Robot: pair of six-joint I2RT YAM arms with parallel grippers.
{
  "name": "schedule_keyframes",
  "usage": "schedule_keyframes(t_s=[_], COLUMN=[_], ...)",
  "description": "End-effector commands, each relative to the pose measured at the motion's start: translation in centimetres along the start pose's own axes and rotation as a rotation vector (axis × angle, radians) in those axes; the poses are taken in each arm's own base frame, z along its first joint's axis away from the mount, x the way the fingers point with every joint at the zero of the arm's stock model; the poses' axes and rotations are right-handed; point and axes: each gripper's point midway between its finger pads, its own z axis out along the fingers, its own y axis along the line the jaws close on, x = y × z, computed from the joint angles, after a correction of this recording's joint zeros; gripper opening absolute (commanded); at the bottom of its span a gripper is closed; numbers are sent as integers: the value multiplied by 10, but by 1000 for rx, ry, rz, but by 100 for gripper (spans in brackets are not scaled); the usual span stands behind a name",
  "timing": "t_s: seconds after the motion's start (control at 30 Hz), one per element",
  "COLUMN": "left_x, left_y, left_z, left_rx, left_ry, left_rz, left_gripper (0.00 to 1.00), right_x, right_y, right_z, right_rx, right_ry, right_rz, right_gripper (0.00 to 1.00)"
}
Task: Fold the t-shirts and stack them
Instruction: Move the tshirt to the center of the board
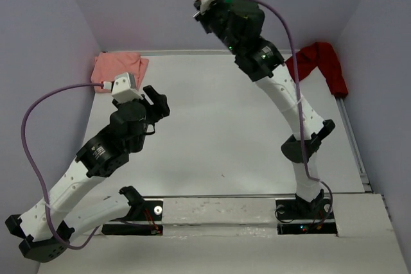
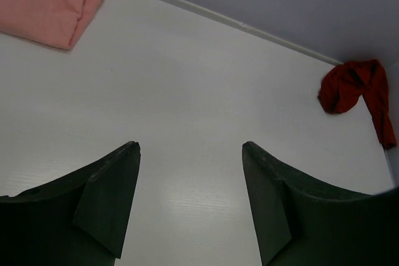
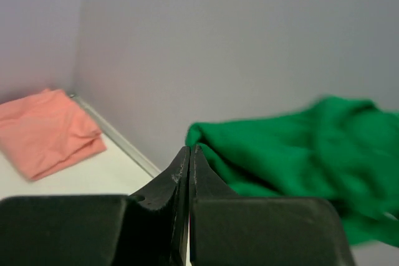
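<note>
my right claw [image 3: 189, 154], pressed together, sits high with the green t-shirt [image 3: 299, 147] bunched at its tip, up and right of the folded salmon-pink t-shirt [image 1: 119, 68]; whether it pinches cloth i can't tell. my left claw [image 2: 190, 146] hangs spread and empty near that pink one. the dark red t-shirt [image 1: 318, 59] lies crumpled far to its right.

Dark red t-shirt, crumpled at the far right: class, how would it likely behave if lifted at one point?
Probably floppy: the dark red t-shirt lies in soft crumpled folds, so it should drape. One end trails loose, so a push would likely bunch it.
</note>
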Motion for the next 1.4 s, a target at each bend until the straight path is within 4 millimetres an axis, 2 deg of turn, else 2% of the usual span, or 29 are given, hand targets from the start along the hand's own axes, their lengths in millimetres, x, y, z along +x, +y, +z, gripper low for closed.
schedule_keyframes(t_s=[0.0,0.1,0.17,0.2,0.23,0.27,0.3,0.33,0.37,0.4,0.43,0.47,0.53,0.57,0.6,0.63,0.67,0.7,0.73,0.8,0.83,0.87,0.97,1.07,1.1,1.17,1.23,1.33,1.37], left_x=[-15,-15,-16,-16,-17,-17,-19,-19,-20,-20,-21,-23,-25,-27,-34,-45,-42,-57,-71,-73,-86,-93,-109,-116,-122,-120,-122,-120,-119], left_y=[10,13,12,11,9,9,8,8,8,8,10,11,16,17,21,24,25,29,34,37,39,44,62,84,89,99,107,113,112], left_z=[-7,-7,-8,-8,-9,-9,-10,-11,-11,-12,-13,-13,-14,-15,-16,-19,-18,-22,-26,-27,-32,-38,-53,-71,-77,-82,-86,-86,-84], left_rx=[-51,-68,-62,-57,-48,-47,-39,-36,-37,-37,-38,-45,-65,-77,-101,-125,-133,-162,-205,-234,-251,-268,-314,-373,-387,-423,-468,-512,-513], left_ry=[-40,-37,-35,-34,-34,-35,-35,-34,-36,-36,-41,-47,-51,-58,-78,-104,-94,-131,-156,-153,-181,-194,-248,-269,-289,-282,-304,-309,-310], left_rz=[-24,-16,-20,-22,-29,-28,-32,-29,-30,-28,-25,-23,-10,-9,-8,-4,10,-2,10,37,22,27,-1,4,-32,-8,-17,7,7], left_gripper=[75,75,75,75,75,75,74,74,74,74,74,74,74,74,74,74,74,74,74,74,74,75,75,75,75,75,75,76,76], right_x=[-85,-93,-85,-84,-79,-79,-61,-57,-48,-47,-39,-37,-32,-38,-41,-50,-49,-61,-67,-69,-78,-82,-87,-72,-75,-69,-71,-60,-59], right_y=[-46,-61,-79,-91,-121,-121,-148,-163,-191,-189,-206,-212,-210,-208,-198,-183,-170,-162,-142,-116,-104,-76,-48,-43,-47,-48,-64,-75,-90], right_z=[-41,-50,-53,-56,-64,-67,-68,-74,-83,-84,-88,-91,-91,-92,-90,-88,-81,-80,-71,-62,-61,-52,-46,-38,-40,-41,-48,-52,-59], right_rx=[171,221,288,313,368,367,412,432,480,473,508,524,502,487,423,376,344,337,339,303,269,213,178,182,195,206,231,249,279], right_ry=[-172,-182,-150,-147,-132,-132,-98,-88,-64,-65,-43,-33,-29,-50,-66,-94,-95,-118,-117,-116,-146,-161,-168,-130,-137,-120,-120,-89,-81], right_rz=[-57,-81,-138,-146,-154,-143,-133,-127,-133,-123,-133,-141,-127,-106,-83,-24,-16,-24,-66,-85,-78,-58,-70,-100,-109,-127,-125,-127,-128], right_gripper=[0,0,0,0,0,0,0,0,0,0,0,0,0,0,0,0,0,0,0,0,0,0,0,0,0,0,0,0,0])
